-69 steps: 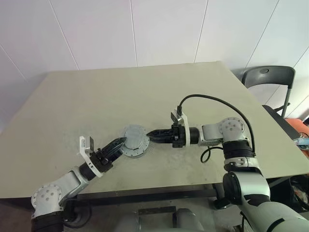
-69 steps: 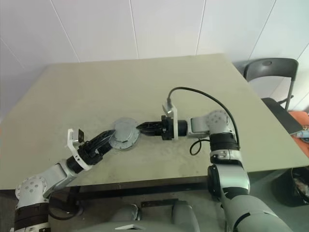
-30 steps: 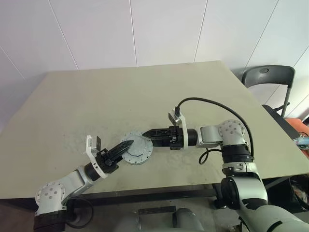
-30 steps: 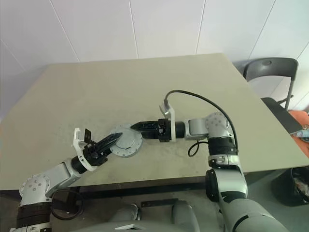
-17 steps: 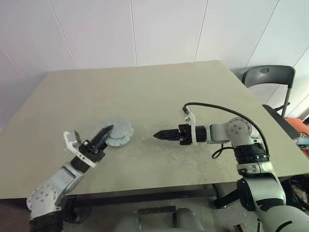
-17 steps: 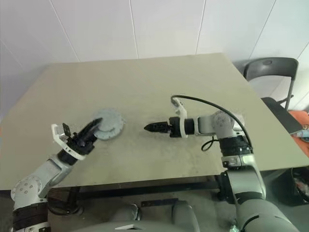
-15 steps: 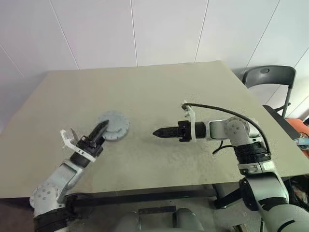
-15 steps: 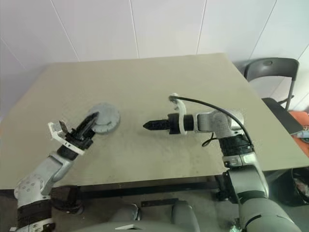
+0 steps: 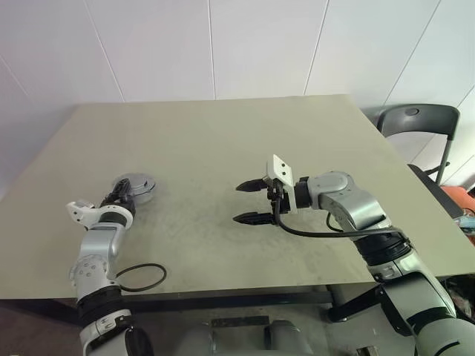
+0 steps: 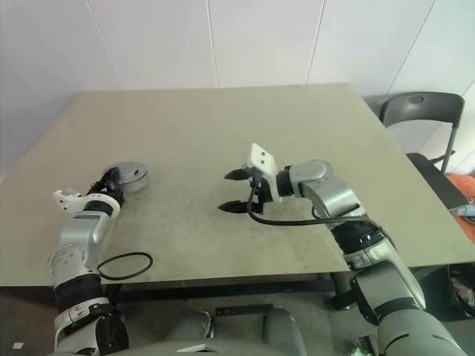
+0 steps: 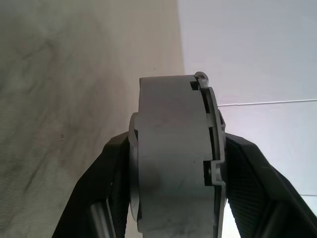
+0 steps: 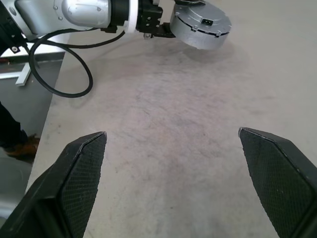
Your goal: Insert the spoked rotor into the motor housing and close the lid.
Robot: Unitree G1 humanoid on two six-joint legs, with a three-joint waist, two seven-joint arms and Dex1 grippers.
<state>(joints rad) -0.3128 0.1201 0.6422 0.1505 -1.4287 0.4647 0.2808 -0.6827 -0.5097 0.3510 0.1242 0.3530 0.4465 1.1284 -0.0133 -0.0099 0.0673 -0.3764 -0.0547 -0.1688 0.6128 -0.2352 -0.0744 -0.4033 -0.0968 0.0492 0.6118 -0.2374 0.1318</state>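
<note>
The motor housing (image 9: 136, 185) is a round grey drum at the table's left side, lying low and tilted over the surface. My left gripper (image 9: 122, 194) is shut on it. In the left wrist view the housing (image 11: 171, 158) stands edge-on between the two black fingers (image 11: 111, 171), with the lid (image 11: 214, 134) as a thin grey disc seated on one face. The spoked rotor is hidden. My right gripper (image 9: 238, 203) hovers open over the table's middle, one finger above the other, with nothing between them. Its wrist view shows the housing (image 12: 200, 24) far ahead.
The beige table (image 9: 223, 141) backs onto a white wall. My left arm's black cable (image 9: 139, 277) loops on the table near the front left edge. A dark chair (image 9: 415, 122) stands off the right corner.
The housing has moved leftward and away from the table's middle. My right gripper came off the housing and rolled, so its fingers now stand one above the other.
</note>
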